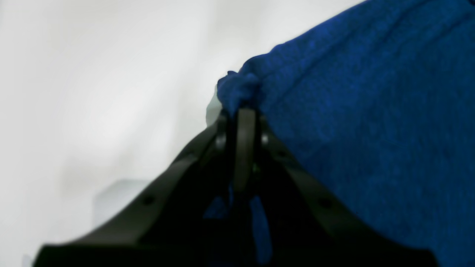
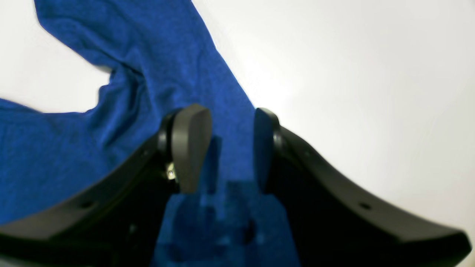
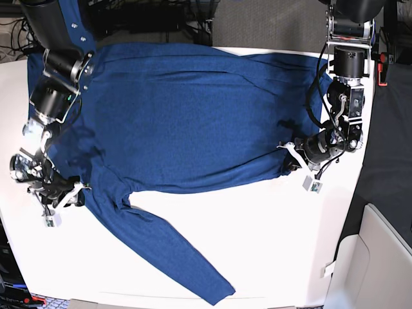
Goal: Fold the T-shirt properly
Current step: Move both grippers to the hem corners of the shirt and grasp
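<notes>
The dark blue T-shirt [image 3: 187, 116] lies spread flat on the white table [image 3: 277, 238], with one long sleeve [image 3: 167, 251] running down toward the front edge. My left gripper [image 3: 285, 156] is at the shirt's right edge. In the left wrist view the left gripper [image 1: 243, 111] is shut on a bunched fold of the T-shirt [image 1: 371, 111]. My right gripper [image 3: 77, 192] sits low at the shirt's left side, where the sleeve joins the body. In the right wrist view the right gripper [image 2: 228, 122] stands open over the T-shirt [image 2: 148, 74], cloth showing between its fingers [image 2: 191, 148].
The table's right edge [image 3: 360, 193] drops to dark floor, with a white box [image 3: 376, 257] at the lower right. Cables and dark equipment stand behind the table's far edge [image 3: 161, 26]. Bare white tabletop shows in front of the shirt, right of the sleeve.
</notes>
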Tool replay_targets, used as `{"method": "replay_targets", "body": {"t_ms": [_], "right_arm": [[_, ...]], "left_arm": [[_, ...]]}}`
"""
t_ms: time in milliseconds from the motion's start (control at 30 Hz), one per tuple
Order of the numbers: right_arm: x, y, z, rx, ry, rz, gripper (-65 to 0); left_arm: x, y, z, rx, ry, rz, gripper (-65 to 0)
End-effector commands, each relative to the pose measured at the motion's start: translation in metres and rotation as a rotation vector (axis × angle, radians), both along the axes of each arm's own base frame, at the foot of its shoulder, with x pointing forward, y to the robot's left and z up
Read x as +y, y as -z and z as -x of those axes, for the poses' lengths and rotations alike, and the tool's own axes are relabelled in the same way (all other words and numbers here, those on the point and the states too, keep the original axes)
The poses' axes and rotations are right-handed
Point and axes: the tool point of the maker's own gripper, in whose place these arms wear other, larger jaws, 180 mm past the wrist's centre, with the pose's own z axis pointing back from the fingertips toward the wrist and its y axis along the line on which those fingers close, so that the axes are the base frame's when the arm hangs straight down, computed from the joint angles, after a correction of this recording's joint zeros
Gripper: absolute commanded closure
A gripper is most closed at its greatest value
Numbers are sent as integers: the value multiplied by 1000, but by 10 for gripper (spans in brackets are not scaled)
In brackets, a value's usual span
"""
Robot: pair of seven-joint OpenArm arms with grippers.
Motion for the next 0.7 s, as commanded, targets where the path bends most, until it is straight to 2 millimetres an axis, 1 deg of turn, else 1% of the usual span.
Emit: {"method": "replay_targets", "body": {"t_ms": [0,100,200,400,433,533,633,667], "right_arm": [[-8,-26,-17,-73,5,12,-244],[-8,-16,-22,-55,-3,29,-244],[-12,-8,-20,-40,-8,67,-244],[-22,0,-14,2,-9,143,-244],[-24,-1,-14,3,-7,152,-244],[-46,-5,-10,7,39,182,-244],[-50,-2,-6,18,44,191,-244],[-50,5,-2,32,43,192,-244]], "left_arm": [[5,-20,-14,-66,-1,0,-2],[6,-18,-12,-59,-1,-2,-2],[6,-18,-12,-59,-1,-2,-2],[6,-18,-12,-59,-1,-2,-2],[6,-18,-12,-59,-1,-2,-2],[6,-18,-12,-59,-1,-2,-3],[6,-18,-12,-59,-1,-2,-3],[6,-18,-12,-59,-1,-2,-3]]}}
